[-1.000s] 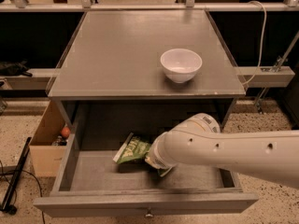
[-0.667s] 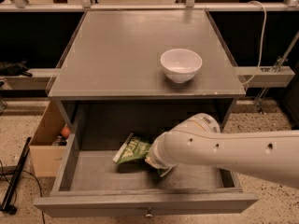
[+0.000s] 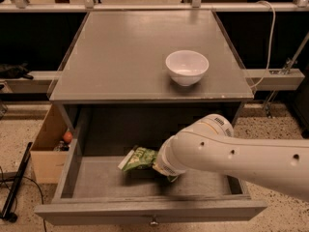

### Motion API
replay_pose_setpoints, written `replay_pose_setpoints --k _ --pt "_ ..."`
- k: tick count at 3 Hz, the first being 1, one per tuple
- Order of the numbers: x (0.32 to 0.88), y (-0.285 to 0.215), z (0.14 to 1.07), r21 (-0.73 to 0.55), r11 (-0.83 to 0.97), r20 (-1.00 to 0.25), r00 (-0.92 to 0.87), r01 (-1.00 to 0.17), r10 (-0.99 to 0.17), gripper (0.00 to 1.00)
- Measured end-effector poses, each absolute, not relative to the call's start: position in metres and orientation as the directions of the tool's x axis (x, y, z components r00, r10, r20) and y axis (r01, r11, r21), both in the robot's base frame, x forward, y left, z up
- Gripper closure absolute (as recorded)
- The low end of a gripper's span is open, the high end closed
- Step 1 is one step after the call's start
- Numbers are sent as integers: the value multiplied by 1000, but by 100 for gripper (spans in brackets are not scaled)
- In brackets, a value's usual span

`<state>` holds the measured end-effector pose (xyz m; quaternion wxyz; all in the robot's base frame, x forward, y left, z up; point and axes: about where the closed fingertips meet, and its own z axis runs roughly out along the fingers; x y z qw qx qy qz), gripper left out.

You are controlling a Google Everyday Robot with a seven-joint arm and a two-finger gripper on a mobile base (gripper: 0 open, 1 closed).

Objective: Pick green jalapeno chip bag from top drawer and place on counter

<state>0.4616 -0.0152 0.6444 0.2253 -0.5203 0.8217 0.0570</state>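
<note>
down in the open drawer lies the green chip bag, near the middle of its floor, close to where it was a second ago. arm and bag have moved slightly, so the lift seems just begun. its long axis runs across the drawer, pale end pointing left, other end under the arm. the hand sits at that right end behind the wrist; i cannot tell whether it grasps the bag. above, the tabletop carries a white bowl.
</note>
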Motion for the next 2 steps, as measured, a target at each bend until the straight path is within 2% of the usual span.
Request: replay_pose_setpoints --k 2 --pt "443 -42 709 -202 424 -415 -315 -883 -854 100"
